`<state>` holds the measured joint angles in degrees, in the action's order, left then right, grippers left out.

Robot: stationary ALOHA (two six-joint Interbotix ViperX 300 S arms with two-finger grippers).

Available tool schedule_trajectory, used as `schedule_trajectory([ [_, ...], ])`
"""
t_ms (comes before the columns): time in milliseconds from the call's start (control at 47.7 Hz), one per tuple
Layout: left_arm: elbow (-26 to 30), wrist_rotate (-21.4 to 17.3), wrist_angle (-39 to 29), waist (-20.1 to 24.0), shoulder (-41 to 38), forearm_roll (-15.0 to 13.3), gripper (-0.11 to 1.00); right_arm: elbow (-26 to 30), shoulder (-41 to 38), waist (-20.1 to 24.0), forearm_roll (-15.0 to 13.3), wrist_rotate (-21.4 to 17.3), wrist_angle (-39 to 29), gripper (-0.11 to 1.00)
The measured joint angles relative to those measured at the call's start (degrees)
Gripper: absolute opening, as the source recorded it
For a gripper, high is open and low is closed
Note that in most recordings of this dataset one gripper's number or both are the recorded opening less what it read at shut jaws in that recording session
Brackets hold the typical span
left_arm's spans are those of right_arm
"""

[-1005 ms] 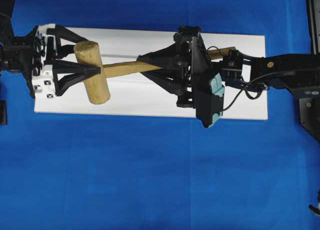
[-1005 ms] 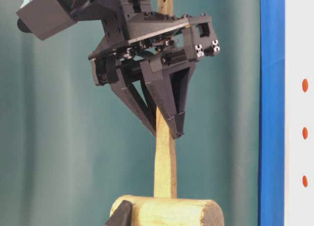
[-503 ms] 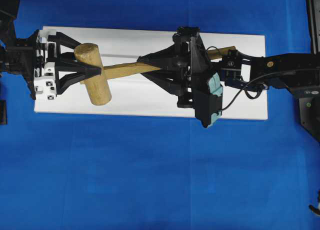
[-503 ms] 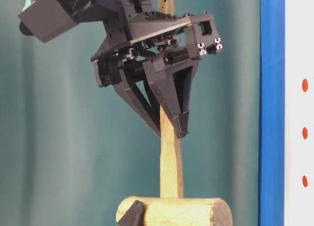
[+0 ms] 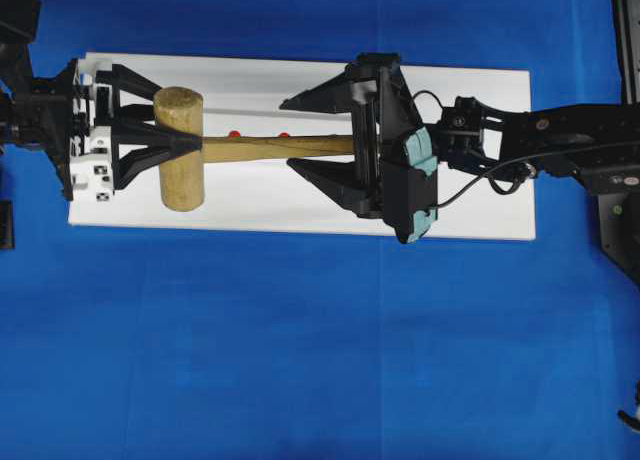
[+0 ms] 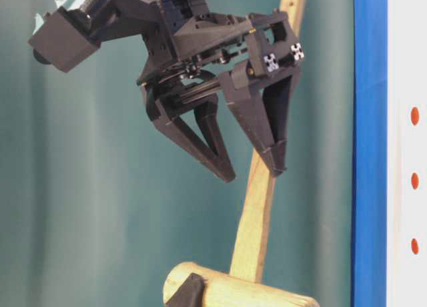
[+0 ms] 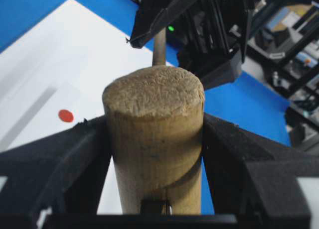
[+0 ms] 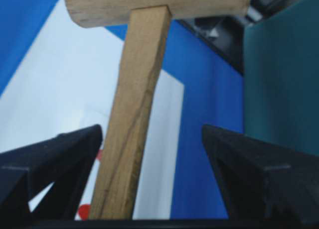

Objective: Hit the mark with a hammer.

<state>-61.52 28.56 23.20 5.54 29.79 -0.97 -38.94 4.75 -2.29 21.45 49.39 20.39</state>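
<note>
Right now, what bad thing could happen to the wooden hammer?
1. The right gripper is open around the handle, so only the left gripper, clamped on the wooden mallet's head, holds it. The long handle could sag or swing.
2. Two red dots peek out beside the handle. If the mallet tips, it may land on the white board away from the mark.

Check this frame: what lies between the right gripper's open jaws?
The hammer's handle runs through the right gripper, apart from both jaws, in the right wrist view; the left gripper clamps its head.
</note>
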Motion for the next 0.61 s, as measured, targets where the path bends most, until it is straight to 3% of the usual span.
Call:
schedule_trajectory([
  [105,-0.09,-5.54,-0.09,0.0,0.0,0.09,0.5,0.09,1.23,0.09,1.85,-1.14,-1.41,0.93],
  [335,-0.09,-22.15,-0.18,-1.14,0.0,0.09,0.5,0.09,3.43,0.44,4.75,-5.27,-4.39,0.93],
  [461,-0.09,-25.05,-0.18,-1.67,0.0,0.09,0.5,0.18,3.43,0.44,5.19,-8.0,-5.89,0.93],
  [607,-0.09,-25.49,-0.18,-1.67,0.0,0.09,0.5,1.05,2.9,0.44,5.19,-10.99,-6.86,0.93],
])
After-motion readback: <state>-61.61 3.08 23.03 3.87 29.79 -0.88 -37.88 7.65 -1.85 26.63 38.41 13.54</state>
